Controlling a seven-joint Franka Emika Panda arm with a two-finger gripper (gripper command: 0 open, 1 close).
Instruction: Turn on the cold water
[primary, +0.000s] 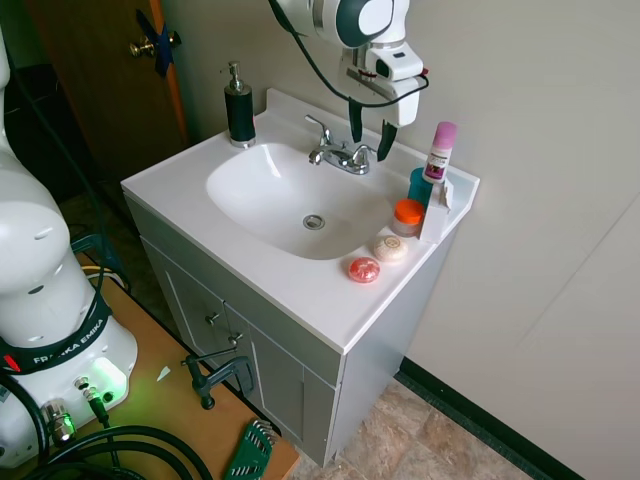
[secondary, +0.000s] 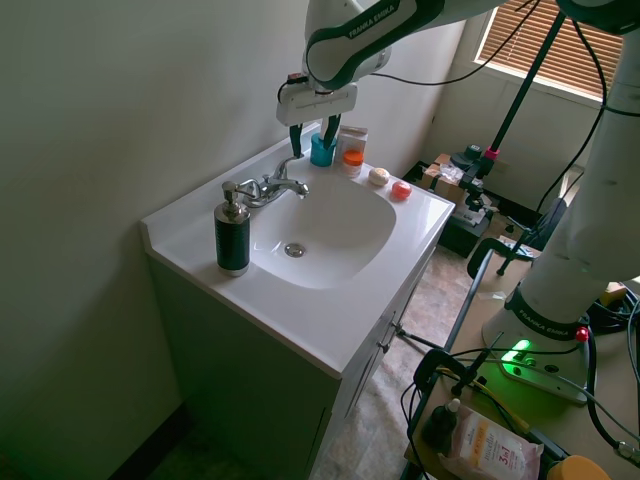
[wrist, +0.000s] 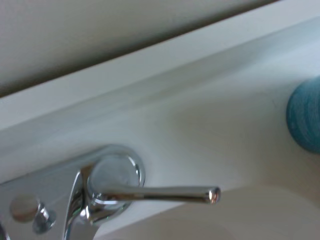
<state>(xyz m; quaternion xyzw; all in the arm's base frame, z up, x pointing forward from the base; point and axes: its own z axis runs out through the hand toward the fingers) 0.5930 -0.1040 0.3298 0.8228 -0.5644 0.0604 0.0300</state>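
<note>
Looking from the wrist view, you get only a soft, close patch: one chrome lever handle (wrist: 155, 194) lies sharp enough to read, a slim round bar ending in a small bright tip, growing out of a domed glossy hub. Beside it the faucet (wrist: 75, 210) body is cut off by the frame edge, and a blurred teal round shape (wrist: 305, 120) is half lost at the side. You cannot tell from this view alone which of the two handles it is.

In the first exterior view the tool (primary: 368, 140) hangs above the back of the sink (primary: 250, 195), its two dark fingers spread apart with nothing between them, just above the handle on the side nearer the teal cup (primary: 420, 185). That cold water handle (primary: 362, 156) is tiny there and partly masked by the fingers; whether they touch it you cannot make out. The twin handle (primary: 318, 126) on the far side stands clear, near the black soap pump bottle (primary: 239, 108) with its metal pump head.

The worktop (primary: 300, 300) is smooth glossy white with a moulded oval basin and a metal drain (primary: 314, 222). Along its edge sit a round pink soap (primary: 364, 269), a pale round soap (primary: 390, 248), an orange-lidded jar (primary: 407, 215) and a white tube with a pink cap (primary: 439, 150), its print too small to read.
</note>
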